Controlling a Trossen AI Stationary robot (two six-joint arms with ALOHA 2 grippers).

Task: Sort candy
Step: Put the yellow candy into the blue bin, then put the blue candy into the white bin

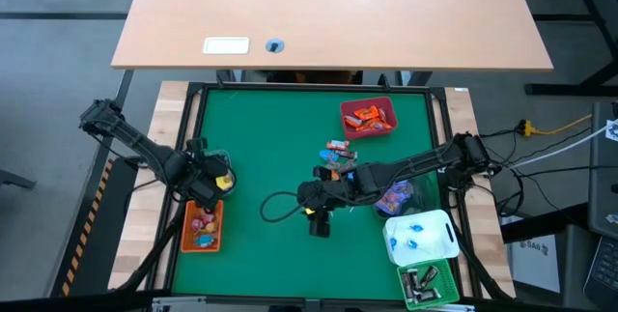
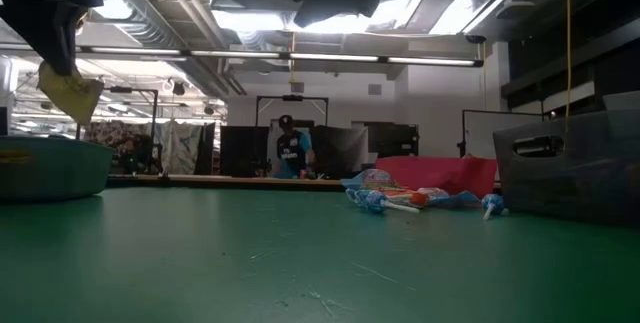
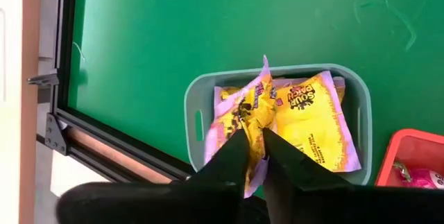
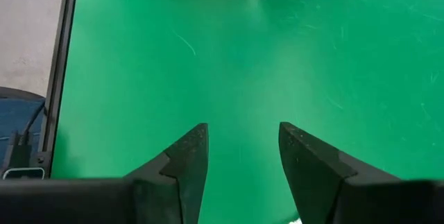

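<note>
My left gripper (image 3: 254,132) is at the table's left edge, shut on a yellow candy packet (image 3: 239,106) with pale pink edges. It is above a pale grey-green bin (image 3: 191,106) in which another yellow packet (image 3: 312,116) lies. In the low view the held packet (image 2: 70,93) hangs just above that bin (image 2: 50,168). My right gripper (image 4: 243,134) stands open over bare green mat near the table's middle (image 1: 320,221), with nothing between its fingers. A small pile of loose candy (image 1: 337,160) lies on the mat just beyond it. My left gripper pinches the yellow packet between its two fingers (image 3: 236,148), slanting down from above. It holds the packet by its upper end (image 2: 58,71). The crumpled packet hangs below the fingers, clear of the bin's rim.
An orange bin (image 1: 203,227) with candy sits near the left gripper. A red bin (image 1: 369,117) is at the far end, just right of centre. A clear bin (image 1: 397,196), a white bin (image 1: 421,238) and a green bin (image 1: 430,286) line the right side. A dark cable (image 1: 275,206) loops above the mat.
</note>
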